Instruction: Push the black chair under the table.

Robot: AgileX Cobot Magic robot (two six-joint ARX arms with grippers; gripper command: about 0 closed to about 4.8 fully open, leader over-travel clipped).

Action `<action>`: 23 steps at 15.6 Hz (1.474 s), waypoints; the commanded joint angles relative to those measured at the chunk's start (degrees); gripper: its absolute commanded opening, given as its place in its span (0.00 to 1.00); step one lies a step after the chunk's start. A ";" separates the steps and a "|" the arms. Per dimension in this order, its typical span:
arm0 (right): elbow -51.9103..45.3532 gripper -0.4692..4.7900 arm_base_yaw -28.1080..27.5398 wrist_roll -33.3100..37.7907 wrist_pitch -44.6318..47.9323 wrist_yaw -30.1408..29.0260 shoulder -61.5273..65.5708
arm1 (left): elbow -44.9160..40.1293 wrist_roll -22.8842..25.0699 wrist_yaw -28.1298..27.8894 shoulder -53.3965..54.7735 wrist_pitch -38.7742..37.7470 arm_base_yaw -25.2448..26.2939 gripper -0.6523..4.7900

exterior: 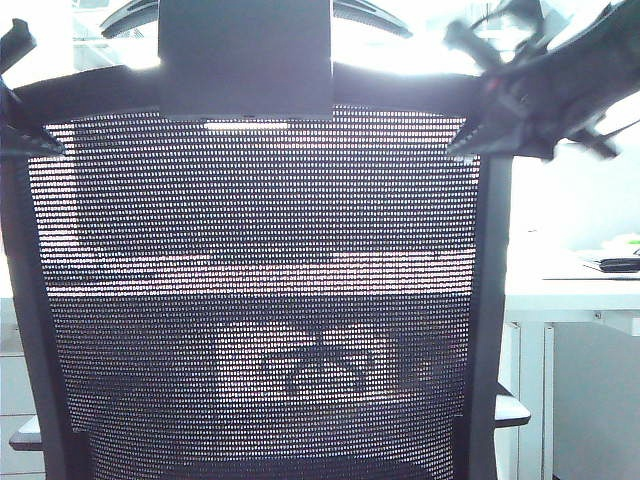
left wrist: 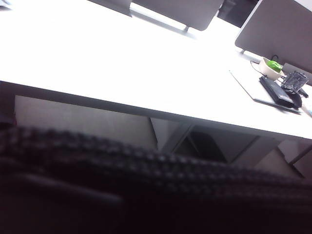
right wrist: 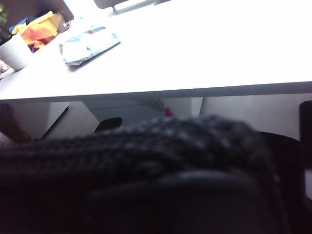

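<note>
Chair back fills the near view: black chair (exterior: 260,300) stands in front of the desk (exterior: 570,285), seat not yet under it. Right tool (exterior: 500,110) sits blurred at the backrest's top right corner, left tool (exterior: 20,100) at the top left; can't tell whether either is open or closed. Risk: uneven push swivels the chair, so an armrest (exterior: 510,410) hits the desk edge.

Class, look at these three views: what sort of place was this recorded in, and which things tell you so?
Most likely an office: a mesh-backed black chair faces a long white table, grey divider screens stand behind it.
</note>
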 commanded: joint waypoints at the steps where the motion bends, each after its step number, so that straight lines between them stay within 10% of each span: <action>1: 3.06 0.07 -0.74 0.02 3.61 3.08 3.23 | 3.34 1.01 -4.26 5.09 2.16 0.59 0.11; 23: 21.73 0.07 -8.59 -2.03 9.16 -4.39 24.37 | 19.61 5.22 -7.28 31.98 14.93 0.68 0.11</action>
